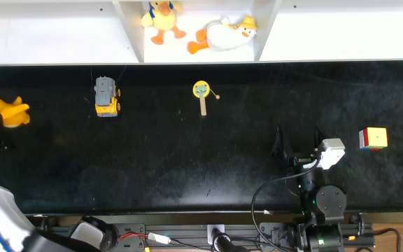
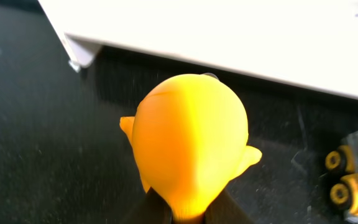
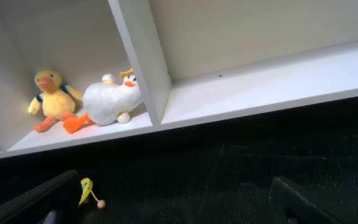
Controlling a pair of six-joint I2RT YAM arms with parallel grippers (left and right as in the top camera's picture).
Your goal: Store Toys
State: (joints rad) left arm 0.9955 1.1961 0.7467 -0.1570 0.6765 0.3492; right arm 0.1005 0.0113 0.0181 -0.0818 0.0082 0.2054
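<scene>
Left fingers (image 2: 229,214) clamp the yellow toy (image 2: 191,143) at its narrow end; it projects ahead of them, over the desk (image 2: 42,143). Probably soft and light: grip gently. Right fingers (image 3: 297,202) stand wide, empty.

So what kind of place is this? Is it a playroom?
More likely a robot practice bench than a playroom: a black tabletop, a white cubby shelf holding a yellow plush duck and a white plush duck, and the left gripper holding a round yellow toy.
</scene>
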